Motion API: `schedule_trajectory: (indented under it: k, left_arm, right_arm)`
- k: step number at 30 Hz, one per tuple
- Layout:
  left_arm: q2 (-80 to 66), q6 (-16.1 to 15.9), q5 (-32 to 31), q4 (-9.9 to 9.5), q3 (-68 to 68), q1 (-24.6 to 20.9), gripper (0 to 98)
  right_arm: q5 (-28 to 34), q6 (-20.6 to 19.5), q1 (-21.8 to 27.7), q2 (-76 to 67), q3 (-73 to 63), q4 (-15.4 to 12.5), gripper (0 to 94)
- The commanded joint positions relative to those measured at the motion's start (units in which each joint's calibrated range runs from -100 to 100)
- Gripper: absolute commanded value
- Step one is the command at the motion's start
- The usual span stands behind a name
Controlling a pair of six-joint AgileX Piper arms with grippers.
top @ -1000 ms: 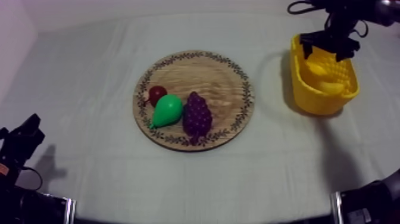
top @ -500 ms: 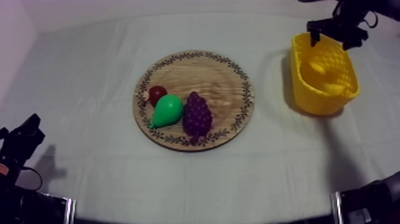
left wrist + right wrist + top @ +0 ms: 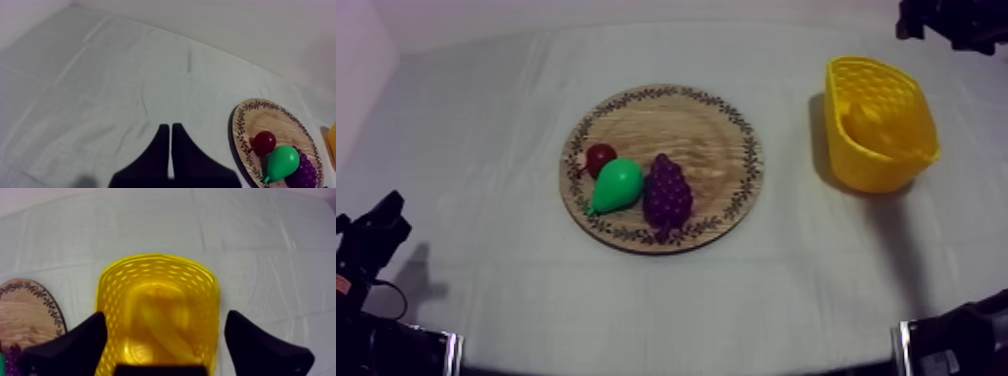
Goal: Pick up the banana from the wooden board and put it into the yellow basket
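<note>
Nearest you, at about nine o'clock on the counter (image 3: pixel 536 320) in the top view, your left tool (image 3: pixel 170 130) sat parked. Its fingers were clenched together on nothing, well apart from everything that mattered. Beyond it, mid-counter, the wooden board (image 3: pixel 706 130) carried only the pear (image 3: pixel 616 185), the grapes (image 3: pixel 668 192) and the small red fruit (image 3: pixel 600 158), bunched on its nine o'clock half.

Farther off, at three o'clock from the board, stood the yellow basket (image 3: pixel 871 172). The banana (image 3: pixel 876 125) lay inside it on the bottom, its long axis running roughly from ten o'clock to four o'clock. Farthest of all, at about one o'clock from the basket, your right arm (image 3: pixel 961 20) hung over the counter's far corner. Your right tool (image 3: pixel 166 317) was released, with its fingers spread wide and nothing between them. In the right wrist view the banana lay beyond the gap, touching neither finger.

I judged the placing done. The right arm was by far the nearer one, and all it needed next was a clean retreat, kept clear of the basket rim.
</note>
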Motion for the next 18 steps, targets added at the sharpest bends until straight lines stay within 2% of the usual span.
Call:
schedule_trajectory:
  k: [1,6,12,18]
  left_arm:
    - [0.0,0.0,0.0,-0.01,0.0,0.0,0.1]
    - [0.0,0.0,0.0,-0.01,0.0,0.0,0.1]
    - [0.0,0.0,0.0,-0.01,0.0,0.0,0.1]
    - [0.0,0.0,0.0,-0.01,0.0,0.0,0.1]
  right_arm:
    - [-1.5,-0.3,-0.4,-10.3,4.3,-0.1,54.0]
    - [-4.4,-1.1,-1.5,-19.8,12.7,-0.3,36.0]
    - [-8.3,0.0,-1.7,-29.1,23.7,-1.2,16.0]
    - [-12.0,0.8,-1.0,-36.5,34.9,-1.8,2.9]
